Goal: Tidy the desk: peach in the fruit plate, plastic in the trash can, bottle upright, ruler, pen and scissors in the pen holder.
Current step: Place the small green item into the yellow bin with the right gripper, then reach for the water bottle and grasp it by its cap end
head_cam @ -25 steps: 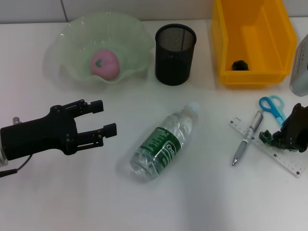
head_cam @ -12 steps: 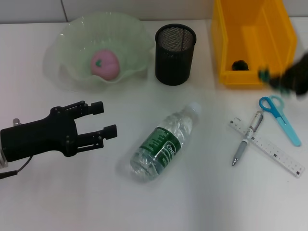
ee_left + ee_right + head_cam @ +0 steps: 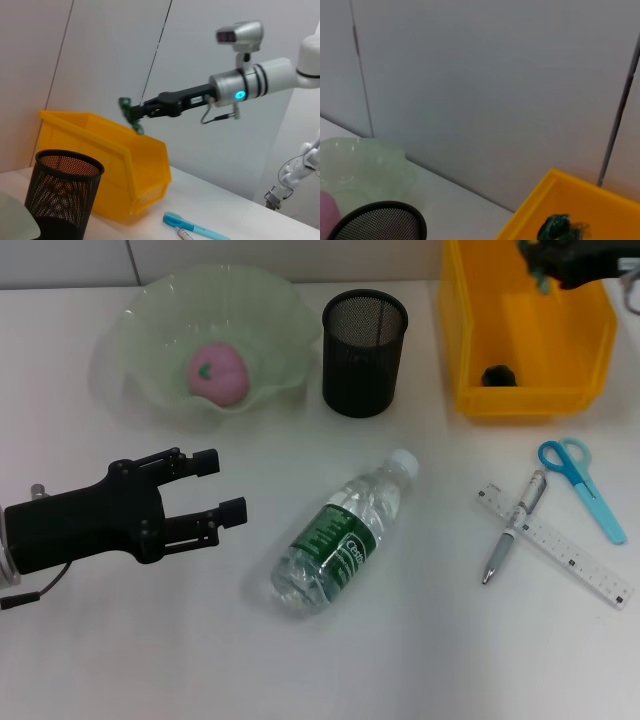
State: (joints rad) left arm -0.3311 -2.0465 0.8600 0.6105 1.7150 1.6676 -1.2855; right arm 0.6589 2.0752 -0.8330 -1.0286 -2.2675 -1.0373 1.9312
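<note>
The right gripper [image 3: 545,262] is held at the upper right of the head view, above the yellow bin [image 3: 590,370], its arm stretched out level over the bin in the left wrist view. Its fingers [image 3: 150,109] are pinched on a green scrap of plastic [image 3: 129,114], which is seen hanging above the bin's open top. A dark lump [image 3: 497,374] lies inside the bin.

The left gripper [image 3: 220,485] is held low at the lower left of the head view, pointing right toward the bottle [image 3: 342,535], with its fingers spread and nothing between them.

The bottle is lying on its side on the desk [image 3: 420,640] at centre frame, long axis running diagonally, cap toward the upper right. The peach [image 3: 218,374] sits in the plate [image 3: 140,335] at upper left, just left of the holder [image 3: 364,352]. At right, the pen [image 3: 510,530] is laid across the ruler [image 3: 560,545], and the scissors [image 3: 580,472] lie just above them, handles toward the bin.
</note>
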